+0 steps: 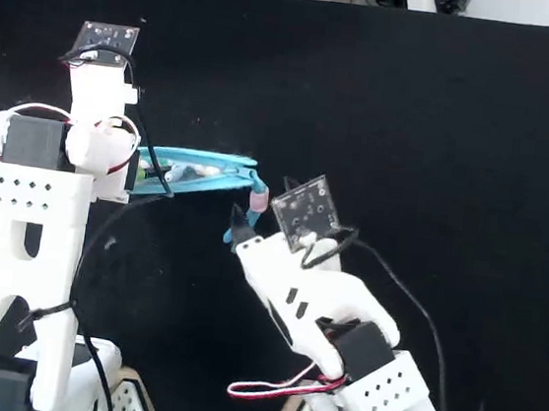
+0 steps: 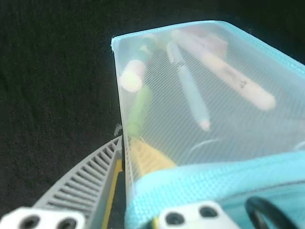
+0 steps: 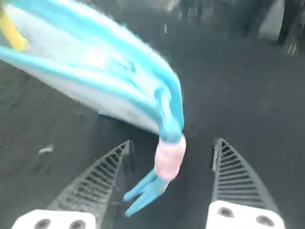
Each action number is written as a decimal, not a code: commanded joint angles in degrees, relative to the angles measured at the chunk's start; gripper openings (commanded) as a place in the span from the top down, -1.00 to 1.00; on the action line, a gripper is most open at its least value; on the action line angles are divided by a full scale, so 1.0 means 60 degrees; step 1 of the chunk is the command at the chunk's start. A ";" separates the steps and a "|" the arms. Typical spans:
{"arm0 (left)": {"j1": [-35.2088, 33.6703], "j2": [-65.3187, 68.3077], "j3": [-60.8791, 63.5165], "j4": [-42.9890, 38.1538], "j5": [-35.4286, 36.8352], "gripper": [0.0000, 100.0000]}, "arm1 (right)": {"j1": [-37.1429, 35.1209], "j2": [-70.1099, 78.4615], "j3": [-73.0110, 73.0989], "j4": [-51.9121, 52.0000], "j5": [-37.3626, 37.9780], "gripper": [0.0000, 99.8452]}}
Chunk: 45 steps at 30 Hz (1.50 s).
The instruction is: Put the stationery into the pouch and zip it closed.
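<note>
Pouch (image 1: pixel 199 172) is held above the black table (image 1: pixel 441 135), long axis running across between my two arms. The stationery looks loaded: through the mesh I see a blue pen (image 2: pixel 190 93), a pale marker (image 2: pixel 228 76) and a green highlighter (image 2: pixel 138 102).

Left gripper (image 1: pixel 142 173) is clamped on the pouch's end nearest the left arm and anchors it. Its grey ribbed finger (image 2: pixel 90 191) sits against the pouch edge.

Right gripper (image 3: pixel 174 143) is at the opposite end with its jaws spread wide and holding nothing. The zipper pull hangs right between them: the pink bead (image 3: pixel 169 160) is roughly level with the fingertips and the blue tassel (image 3: pixel 145 191) sits deeper in the gap. I can't tell if either touches a finger.

Key relation: the slider is at the right arm's end of the pouch, and the two blue zip bands spread apart from it toward the left arm. I read the mouth as open, so the zip is not yet closed.

My call is that the right arm is nearer and lined up, so it takes the pull. It should close on the bead, then drag along the long axis toward the left gripper while that one holds.

Risks: the jaws may catch only the floppy tassel, or the pouch may buckle as the two ends come together.
</note>
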 commanded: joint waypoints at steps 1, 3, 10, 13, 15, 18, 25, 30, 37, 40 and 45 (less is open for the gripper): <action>0.0095 0.0044 0.0081 0.0029 -0.0132 0.94 | -0.0088 -0.0139 -0.0022 -0.0762 0.1304 0.50; 0.0095 0.0044 0.0081 0.0029 -0.0132 0.94 | -0.0088 -0.0139 -0.0022 -0.0747 0.1421 0.59; 0.0095 0.0044 0.0095 0.0029 -0.0132 0.94 | 0.0791 -0.0608 -0.0125 -0.0747 0.1421 0.94; 0.0095 0.0044 0.0095 0.0029 -0.0132 0.94 | 0.1289 -0.1516 -0.0110 -0.0440 0.1421 0.98; 0.0095 0.0044 0.0095 0.0029 -0.0132 0.94 | 0.1260 -0.2190 -0.0125 0.0088 0.1421 0.97; 0.0110 0.0044 0.0095 0.0029 -0.0132 0.94 | 0.0747 -0.3128 -0.0125 0.0864 0.1421 0.97; 0.0110 0.0044 0.0095 0.0029 -0.0132 0.94 | -0.0352 -0.4256 -0.0066 0.1788 0.1421 0.97; 0.0110 0.0044 0.0095 0.0029 -0.0132 0.94 | -0.0586 -0.4286 0.0066 0.1802 0.1421 0.96; 0.0110 0.0044 0.0095 0.0029 -0.0132 0.94 | -0.0571 -0.4286 0.0813 0.1524 0.1348 0.77; 0.0110 0.0044 0.0095 0.0029 -0.0132 0.94 | -0.0557 -0.4286 0.1121 0.0967 0.1348 0.81; 0.0110 0.0044 0.0095 0.0029 -0.0132 0.94 | -0.0557 -0.4286 0.1223 0.0484 0.1348 0.83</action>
